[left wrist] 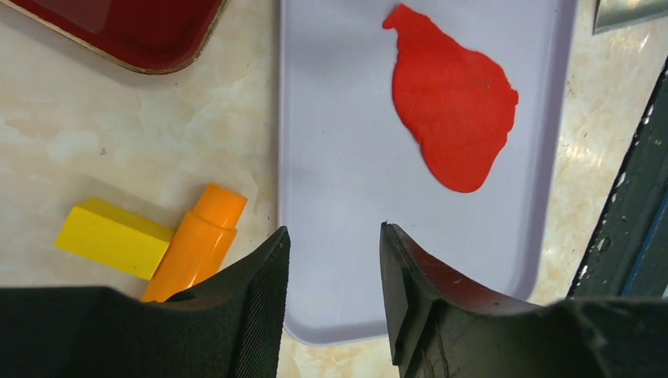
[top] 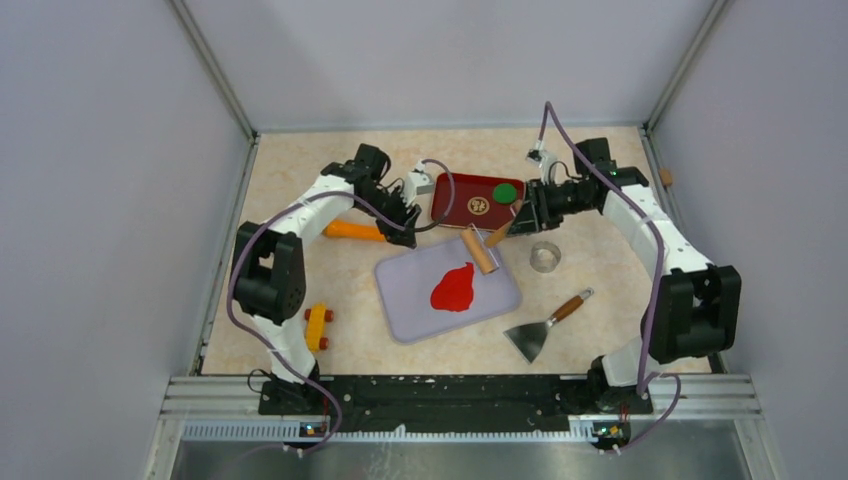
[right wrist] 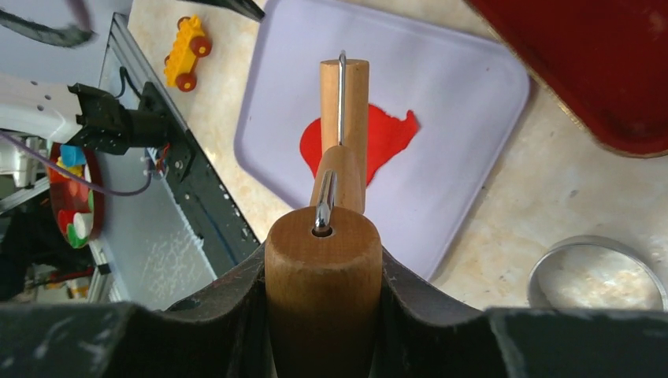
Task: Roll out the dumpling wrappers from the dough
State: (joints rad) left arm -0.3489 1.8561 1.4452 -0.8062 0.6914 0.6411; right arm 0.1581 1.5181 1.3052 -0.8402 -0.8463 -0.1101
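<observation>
The dough (top: 453, 288) is a flattened, ragged-edged red patch in the middle of the lilac board (top: 410, 310). No dumpling wrappers show on the board. My right gripper (top: 512, 226) is shut on the wooden handle (right wrist: 323, 283) of a rolling pin. Its roller (top: 481, 250) is over the board's far edge, just beyond the dough (right wrist: 390, 134). My left gripper (top: 406, 234) hangs open off the board's far left corner. Between its fingers (left wrist: 335, 230) I see only bare board (left wrist: 339, 157), and the dough (left wrist: 453, 106) lies well ahead of them.
A dark red tray (top: 460, 205) with a green disc (top: 504, 192) stands behind the board. To the board's right are a metal ring cutter (top: 545, 257) and a scraper (top: 545, 325). An orange tool (top: 355, 230) and a yellow toy car (top: 317, 326) lie to its left.
</observation>
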